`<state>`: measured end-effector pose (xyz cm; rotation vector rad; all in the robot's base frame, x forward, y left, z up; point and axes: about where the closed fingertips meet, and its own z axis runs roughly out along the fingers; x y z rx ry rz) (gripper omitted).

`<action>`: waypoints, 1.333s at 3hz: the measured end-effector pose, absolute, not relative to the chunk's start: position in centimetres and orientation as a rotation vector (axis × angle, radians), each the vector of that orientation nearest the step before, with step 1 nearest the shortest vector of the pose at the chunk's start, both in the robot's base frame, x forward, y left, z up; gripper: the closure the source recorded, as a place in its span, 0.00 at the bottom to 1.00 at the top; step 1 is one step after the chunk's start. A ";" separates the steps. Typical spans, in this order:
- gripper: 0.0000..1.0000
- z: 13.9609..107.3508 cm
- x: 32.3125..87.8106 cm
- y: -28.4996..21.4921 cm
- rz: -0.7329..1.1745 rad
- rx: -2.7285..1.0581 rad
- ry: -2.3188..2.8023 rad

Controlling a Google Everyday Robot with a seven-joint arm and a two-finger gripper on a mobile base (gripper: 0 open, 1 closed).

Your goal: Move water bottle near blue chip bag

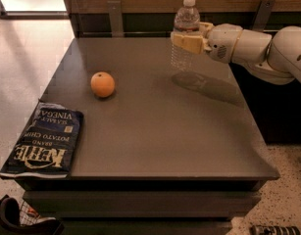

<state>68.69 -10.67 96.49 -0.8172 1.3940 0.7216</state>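
Looks like the carry step: grips the water bottle (187, 19) upright in the claw (189, 42), clamped around its middle, cap above the grip and ribbed base below. Seems lifted just off the bench (155, 126) at the far side, shadow beneath. Sits well apart from the blue chip bag (44, 141) at the near left corner. Next calls for a short diagonal move toward the middle of the bench, then setting down just right of the orange.
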 end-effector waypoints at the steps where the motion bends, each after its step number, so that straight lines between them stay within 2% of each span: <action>1: 1.00 97.3 64.5 -8.6 0.720 -0.855 1.380; 4: 1.00 94.2 51.6 1.0 0.812 -0.920 1.403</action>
